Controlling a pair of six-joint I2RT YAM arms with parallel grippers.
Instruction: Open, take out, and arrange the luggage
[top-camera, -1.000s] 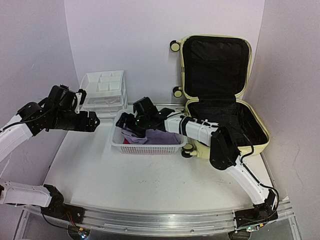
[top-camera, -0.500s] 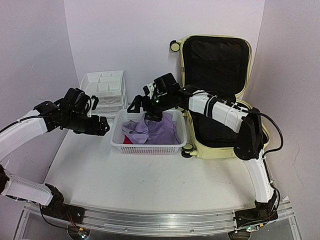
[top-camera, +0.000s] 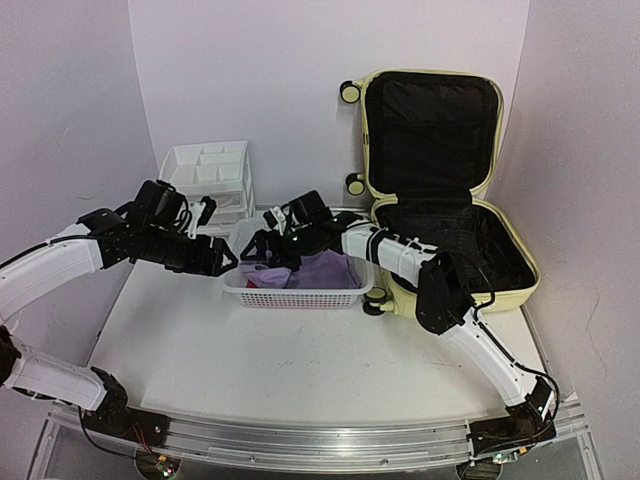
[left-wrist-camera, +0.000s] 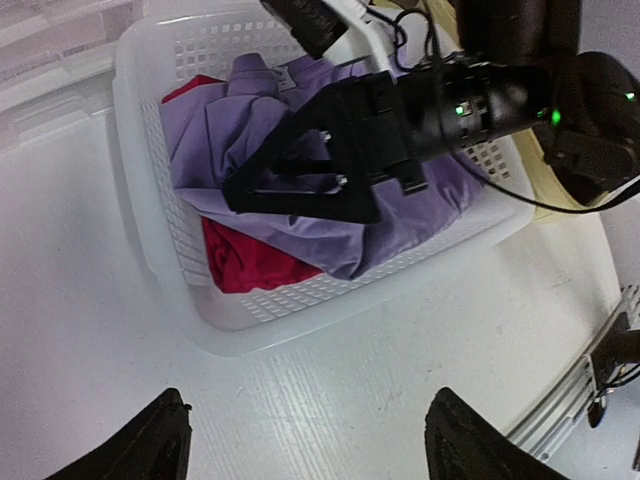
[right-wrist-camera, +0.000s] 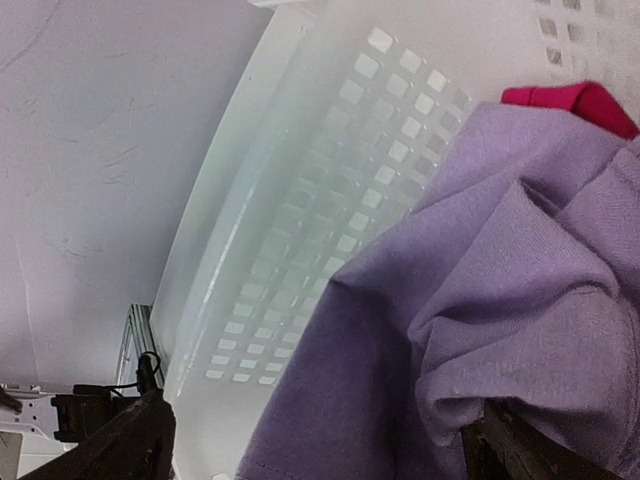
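Observation:
The luggage (top-camera: 430, 130), a pale yellow suitcase, lies open at the right with its lid upright and its black lining bare. My right gripper (top-camera: 265, 247) is open inside the white mesh basket (top-camera: 295, 295), low over a purple cloth (top-camera: 325, 268). In the right wrist view the gripper (right-wrist-camera: 320, 450) straddles the purple cloth (right-wrist-camera: 520, 220), with a red cloth (right-wrist-camera: 570, 100) behind it. My left gripper (top-camera: 218, 262) is open and empty above the table, just left of the basket. In the left wrist view this gripper (left-wrist-camera: 315, 450) faces the basket (left-wrist-camera: 150, 200), the purple cloth (left-wrist-camera: 250, 130) and the red cloth (left-wrist-camera: 250, 262).
A white plastic drawer unit (top-camera: 205, 180) stands at the back left behind my left arm. The basket sits between the drawer unit and the suitcase, touching the suitcase's wheel side. A metal rail (top-camera: 320, 445) runs along the table's near edge.
My right gripper rose above the basket and has come back down into it over the purple cloth. My left gripper has moved right, up to the basket's left side.

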